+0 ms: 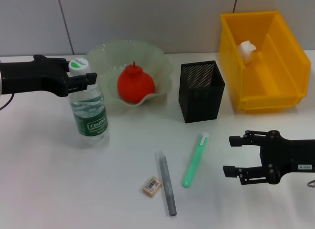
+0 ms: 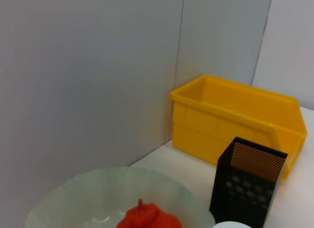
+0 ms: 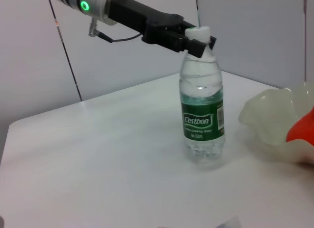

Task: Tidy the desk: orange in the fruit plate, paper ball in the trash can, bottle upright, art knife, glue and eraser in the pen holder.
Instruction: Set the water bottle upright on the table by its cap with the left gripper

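Gripping clear ribbed bottle (image 1: 90, 113) neck: left gripper (image 1: 84, 77)

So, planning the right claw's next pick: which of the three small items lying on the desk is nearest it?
The green stick, lying closest to the right claw; the grey stick and eraser lie farther left.

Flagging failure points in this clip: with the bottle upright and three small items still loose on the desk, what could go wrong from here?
1. The left gripper is at the cap of the bottle; a sideways pull-away could tip it.
2. The eraser lies close beside the grey art knife, so grasping one may nudge the other.
3. The right gripper is open beside the green glue, which might roll.
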`<action>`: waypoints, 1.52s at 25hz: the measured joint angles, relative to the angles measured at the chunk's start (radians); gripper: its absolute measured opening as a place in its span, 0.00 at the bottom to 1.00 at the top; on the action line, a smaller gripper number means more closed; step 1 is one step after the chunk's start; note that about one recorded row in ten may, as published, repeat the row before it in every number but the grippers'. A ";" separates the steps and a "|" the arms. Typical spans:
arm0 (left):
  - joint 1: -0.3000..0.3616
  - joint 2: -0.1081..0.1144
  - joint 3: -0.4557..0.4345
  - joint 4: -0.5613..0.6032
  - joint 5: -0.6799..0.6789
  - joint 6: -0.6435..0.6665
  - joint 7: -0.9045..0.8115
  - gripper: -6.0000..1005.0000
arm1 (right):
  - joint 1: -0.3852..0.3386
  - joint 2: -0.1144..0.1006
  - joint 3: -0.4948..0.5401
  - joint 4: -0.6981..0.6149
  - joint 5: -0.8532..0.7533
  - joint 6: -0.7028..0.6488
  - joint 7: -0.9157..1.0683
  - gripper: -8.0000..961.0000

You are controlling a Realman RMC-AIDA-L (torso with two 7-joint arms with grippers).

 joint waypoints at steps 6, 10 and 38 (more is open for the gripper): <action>0.020 -0.004 0.002 -0.017 -0.012 -0.041 0.031 0.44 | -0.002 0.000 -0.001 0.013 0.000 0.011 -0.006 0.86; 0.030 -0.003 0.000 -0.044 -0.056 -0.074 0.067 0.44 | -0.005 0.000 -0.001 0.022 0.000 0.013 -0.017 0.86; 0.025 -0.003 0.005 -0.131 -0.084 -0.166 0.139 0.44 | -0.007 -0.001 0.000 0.019 -0.001 0.013 -0.011 0.86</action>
